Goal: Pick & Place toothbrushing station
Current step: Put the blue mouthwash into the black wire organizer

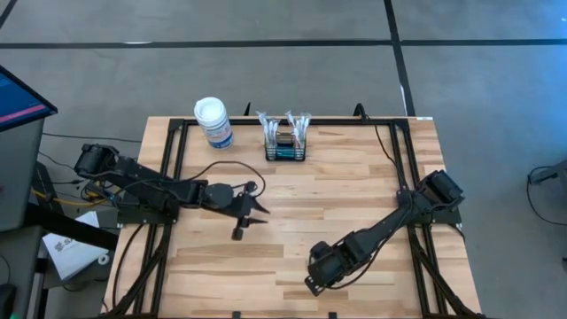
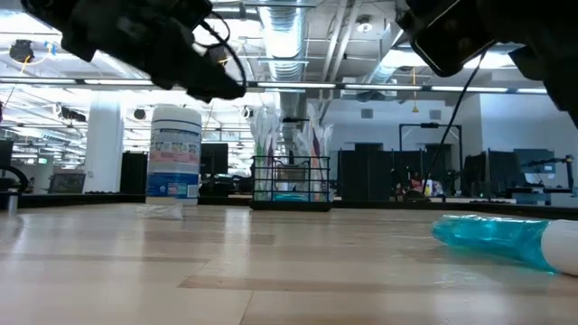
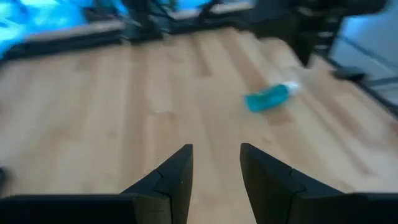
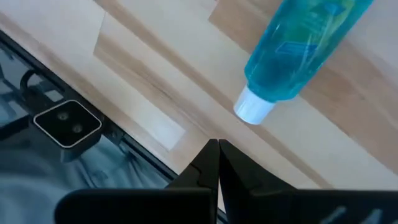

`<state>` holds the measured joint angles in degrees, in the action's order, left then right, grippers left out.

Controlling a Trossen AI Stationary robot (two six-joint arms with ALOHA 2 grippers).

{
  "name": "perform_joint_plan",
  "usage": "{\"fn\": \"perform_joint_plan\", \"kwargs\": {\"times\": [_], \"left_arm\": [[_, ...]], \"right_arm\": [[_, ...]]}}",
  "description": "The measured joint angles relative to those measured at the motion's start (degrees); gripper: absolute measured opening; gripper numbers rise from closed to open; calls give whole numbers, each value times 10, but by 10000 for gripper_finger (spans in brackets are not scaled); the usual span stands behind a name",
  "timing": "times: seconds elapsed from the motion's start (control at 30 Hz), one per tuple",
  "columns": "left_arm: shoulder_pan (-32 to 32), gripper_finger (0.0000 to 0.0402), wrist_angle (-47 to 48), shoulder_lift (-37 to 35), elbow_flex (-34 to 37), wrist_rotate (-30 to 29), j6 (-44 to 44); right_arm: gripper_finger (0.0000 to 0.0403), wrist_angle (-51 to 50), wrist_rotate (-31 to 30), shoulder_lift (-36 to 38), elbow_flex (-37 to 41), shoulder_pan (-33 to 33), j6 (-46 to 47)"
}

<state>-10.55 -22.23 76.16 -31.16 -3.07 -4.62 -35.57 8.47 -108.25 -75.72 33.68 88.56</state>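
No writing was legible on the blue label of the white-lidded round canister [image 1: 213, 122]. Just beside it, at the wooden plank table's [image 1: 354, 195] far edge, stood the small black wire-mesh basket [image 1: 286, 140]. The left gripper [image 1: 251, 217] hovered empty with fingers parted; the right gripper [image 4: 217, 163] was closed on nothing near a translucent blue tube [image 4: 298, 50] with a white cap.
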Motion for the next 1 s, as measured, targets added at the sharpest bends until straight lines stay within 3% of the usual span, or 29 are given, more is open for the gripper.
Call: {"fn": "perform_joint_plan", "kwargs": {"times": [0.13,0.33,0.7,1.0], "left_arm": [[0,127,2,0,13,57,7],[0,127,1,0,20,61,5],[0,127,-8,0,20,61,4],[0,127,-9,0,20,61,4]], "right_arm": [[0,-4,3,0,0,0,37],[5,-3,6,0,0,-2,46],[105,0,6,0,0,-4,62],[129,-1,22,-31,0,1,66]]}}
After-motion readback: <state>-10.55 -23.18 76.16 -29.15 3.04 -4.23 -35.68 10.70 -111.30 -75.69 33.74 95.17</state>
